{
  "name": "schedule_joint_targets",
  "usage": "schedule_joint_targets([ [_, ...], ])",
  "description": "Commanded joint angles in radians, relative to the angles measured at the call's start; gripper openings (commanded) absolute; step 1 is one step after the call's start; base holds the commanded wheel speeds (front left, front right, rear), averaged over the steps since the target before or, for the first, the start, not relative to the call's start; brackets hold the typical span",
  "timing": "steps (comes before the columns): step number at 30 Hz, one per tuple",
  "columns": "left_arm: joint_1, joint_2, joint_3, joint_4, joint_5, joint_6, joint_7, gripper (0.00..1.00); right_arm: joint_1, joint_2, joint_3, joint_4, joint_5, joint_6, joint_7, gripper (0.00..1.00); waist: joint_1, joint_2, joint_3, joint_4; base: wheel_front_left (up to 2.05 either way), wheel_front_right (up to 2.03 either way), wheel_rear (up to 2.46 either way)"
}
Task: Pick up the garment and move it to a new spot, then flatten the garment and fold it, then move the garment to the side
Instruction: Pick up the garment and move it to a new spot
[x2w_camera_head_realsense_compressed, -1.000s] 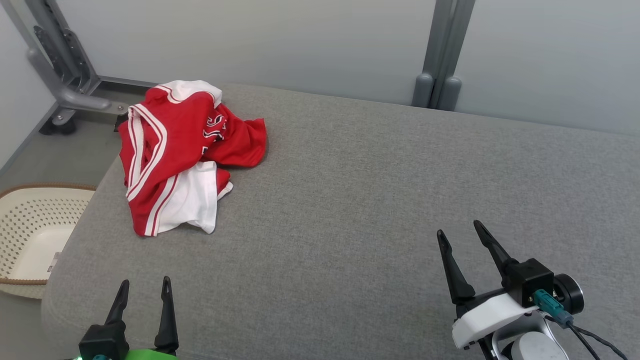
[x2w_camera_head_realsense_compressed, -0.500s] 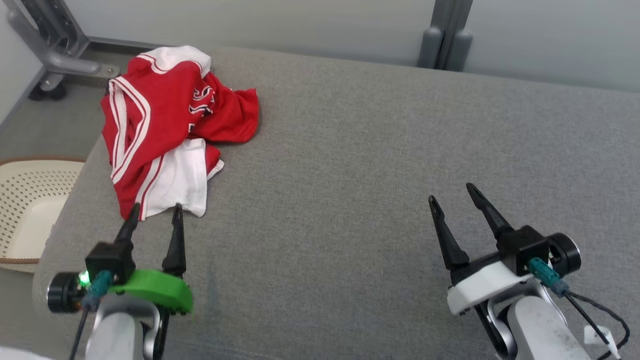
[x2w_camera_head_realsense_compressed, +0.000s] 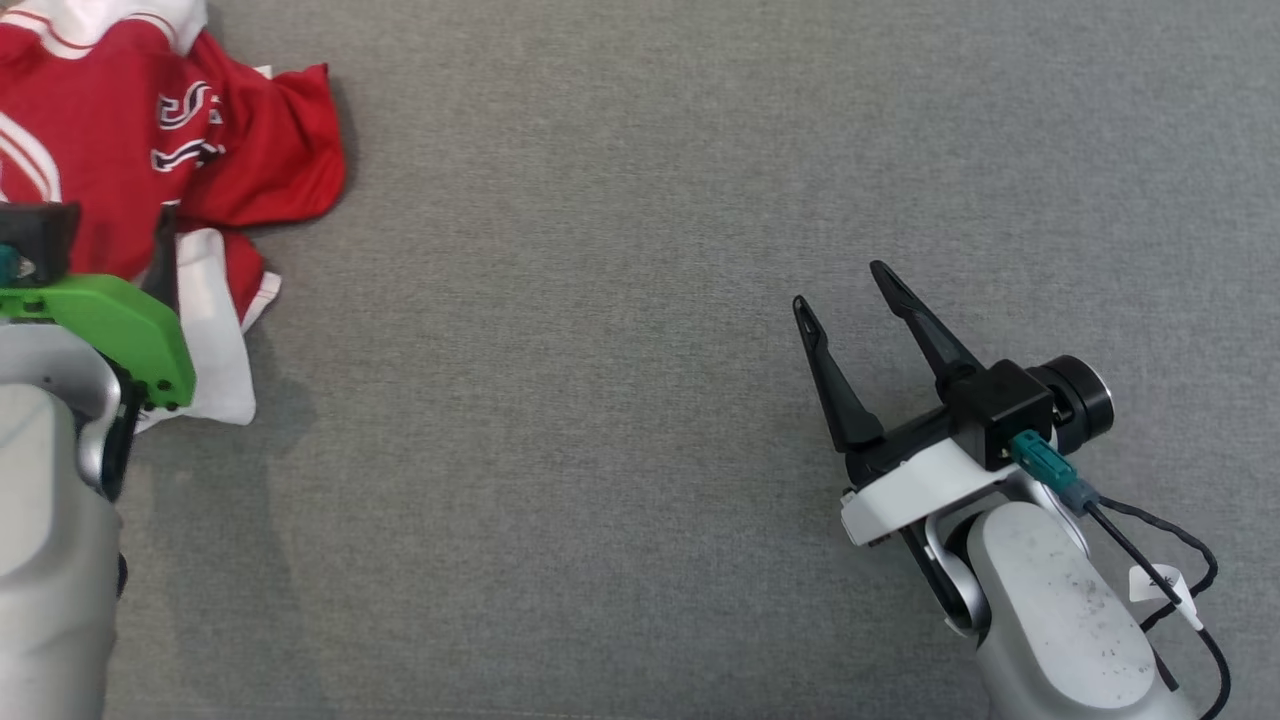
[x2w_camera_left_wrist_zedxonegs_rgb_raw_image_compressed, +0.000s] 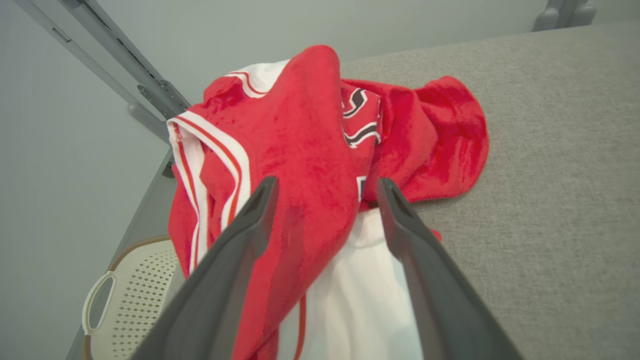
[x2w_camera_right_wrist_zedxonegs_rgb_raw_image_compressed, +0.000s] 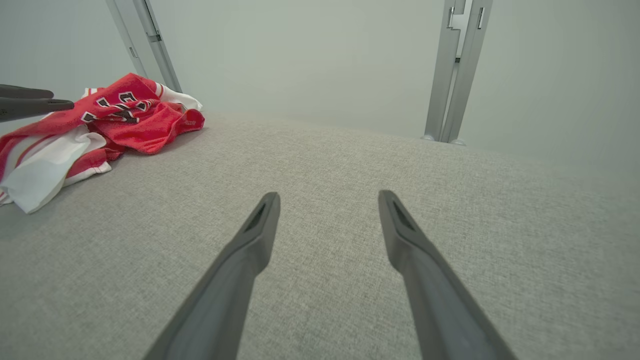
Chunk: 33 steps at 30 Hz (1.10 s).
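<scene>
The garment (x2w_camera_head_realsense_compressed: 120, 120) is a crumpled red and white jersey with dark lettering, lying at the far left of the grey cushioned surface (x2w_camera_head_realsense_compressed: 620, 200). In the left wrist view my left gripper (x2w_camera_left_wrist_zedxonegs_rgb_raw_image_compressed: 325, 185) is open over the garment (x2w_camera_left_wrist_zedxonegs_rgb_raw_image_compressed: 310, 130), and a raised red fold sits between its two fingers. My left arm's green cover (x2w_camera_head_realsense_compressed: 110, 325) shows at the head view's left edge. My right gripper (x2w_camera_head_realsense_compressed: 840, 284) hovers open and empty over bare fabric, well to the right of the garment. From the right wrist view (x2w_camera_right_wrist_zedxonegs_rgb_raw_image_compressed: 327, 196) the garment (x2w_camera_right_wrist_zedxonegs_rgb_raw_image_compressed: 125, 115) is far off to the left.
A cream perforated basket (x2w_camera_left_wrist_zedxonegs_rgb_raw_image_compressed: 130, 300) stands on the floor beyond the surface's left edge. Grey metal frame bars (x2w_camera_left_wrist_zedxonegs_rgb_raw_image_compressed: 125, 65) and upright posts (x2w_camera_right_wrist_zedxonegs_rgb_raw_image_compressed: 457, 70) rise behind the surface against a pale wall. Wide bare cushion lies between the two grippers.
The head camera has tilted down and closer. My left gripper has advanced from the near edge onto the garment and now straddles a red fold. Both grippers stayed open.
</scene>
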Motion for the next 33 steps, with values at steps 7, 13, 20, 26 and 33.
schedule_joint_targets([
  [7, -0.106, 0.093, 0.024, 0.138, -0.023, 0.026, 0.068, 0.7, -0.038, 0.009, 0.009, 0.005, 0.006, -0.001, -0.003, 1.0, -0.0002, 0.0, 0.116, -0.132, 0.0, 0.0, 0.0],
  [13, -0.125, 0.115, 0.026, 0.196, -0.029, 0.034, 0.06, 0.0, -0.025, 0.013, -0.003, 0.011, 0.007, -0.001, -0.003, 1.0, -0.0002, 0.0, 0.093, -0.133, 0.0, 0.0, 0.0],
  [20, -0.149, 0.152, 0.015, 0.166, -0.014, 0.039, 0.023, 0.0, 0.014, 0.016, -0.014, 0.025, 0.014, -0.001, -0.003, 1.0, -0.0002, 0.0, 0.014, -0.115, 0.0, 0.0, 0.0],
  [26, -0.164, 0.184, 0.011, 0.051, -0.015, 0.037, 0.019, 0.0, 0.051, 0.018, -0.019, 0.029, 0.024, -0.001, -0.003, 1.0, -0.0002, 0.0, -0.063, -0.102, 0.0, 0.0, 0.0],
  [33, -0.124, 0.173, -0.004, -0.198, -0.066, 0.017, 0.074, 0.0, 0.101, 0.02, -0.029, 0.031, 0.036, -0.001, -0.003, 1.0, -0.0002, 0.0, -0.148, -0.107, 0.0, 0.0, 0.0],
])
